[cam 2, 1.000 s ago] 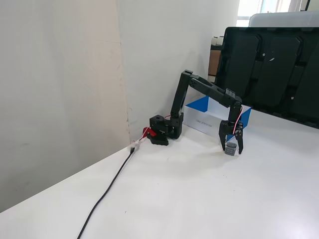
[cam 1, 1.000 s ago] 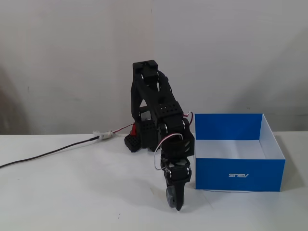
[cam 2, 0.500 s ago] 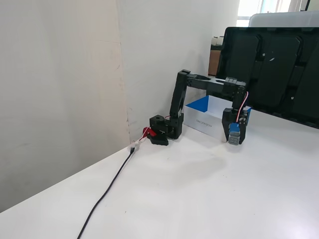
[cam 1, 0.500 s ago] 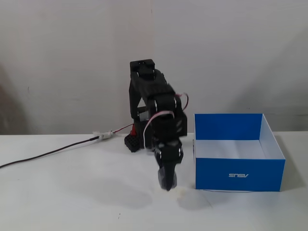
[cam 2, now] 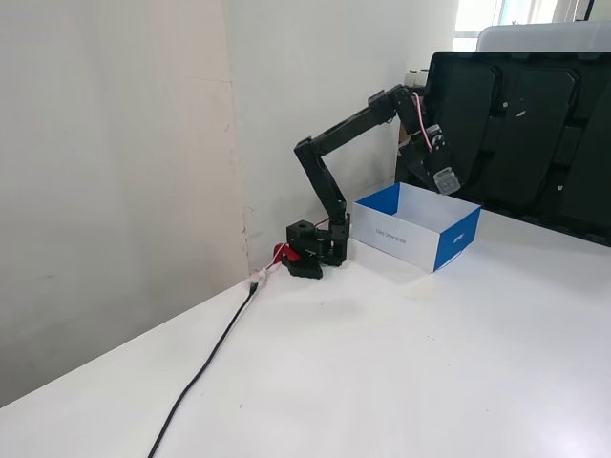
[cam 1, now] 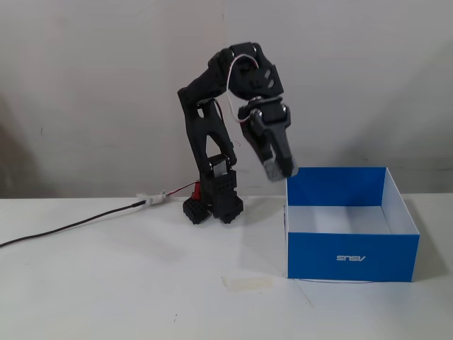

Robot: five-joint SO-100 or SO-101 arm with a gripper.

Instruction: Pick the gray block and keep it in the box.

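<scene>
The gray block (cam 1: 273, 168) is clamped between the tips of my black gripper (cam 1: 281, 170), which points downward. In a fixed view the block hangs in the air just above the left rear corner of the blue box (cam 1: 386, 255). The box is open-topped with a white inside, and nothing shows in it. In another fixed view the gripper (cam 2: 446, 184) holds the block (cam 2: 446, 177) above the box (cam 2: 391, 232), over its far part.
A pale tape strip (cam 1: 248, 282) lies on the white table in front of the box's left corner. A black cable (cam 1: 71, 225) runs left from the arm's base (cam 1: 216, 205). A large dark plastic panel stands just behind the box.
</scene>
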